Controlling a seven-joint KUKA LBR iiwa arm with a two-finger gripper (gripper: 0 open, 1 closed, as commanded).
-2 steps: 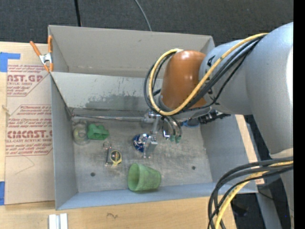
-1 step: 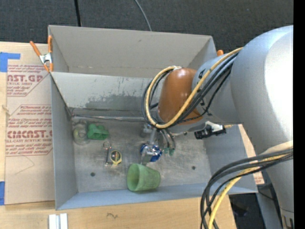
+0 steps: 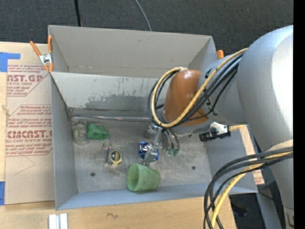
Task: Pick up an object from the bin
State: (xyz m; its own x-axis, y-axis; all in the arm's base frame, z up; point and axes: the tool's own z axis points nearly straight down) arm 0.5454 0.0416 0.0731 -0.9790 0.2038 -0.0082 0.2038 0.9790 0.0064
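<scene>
The gripper (image 3: 155,146) is hanging low over the middle of the bin (image 3: 64,142), under the orange cover (image 3: 183,97) on the wrist. Yellow and black cables (image 3: 159,104) are looping around that cover and hiding much of the gripper. Because of this, it is not possible to tell whether the gripper is spread apart or closed.

Its tip is sitting right beside a small blue and white thing (image 3: 144,150), which is lying on the bin floor near the middle, just to the left of the gripper. Whether the two are touching, or whether the thing is being gripped, cannot be told.

A small green piece (image 3: 172,151) is lying just to the right of the gripper. A green cup (image 3: 142,178) is lying on its side near the front wall, close below the blue and white thing. Further left, a small metal and yellow item (image 3: 113,156) is resting on the floor. Toward the back left, a green lump (image 3: 97,131) is lying beside a clear round thing (image 3: 80,133), with the two close together.
</scene>
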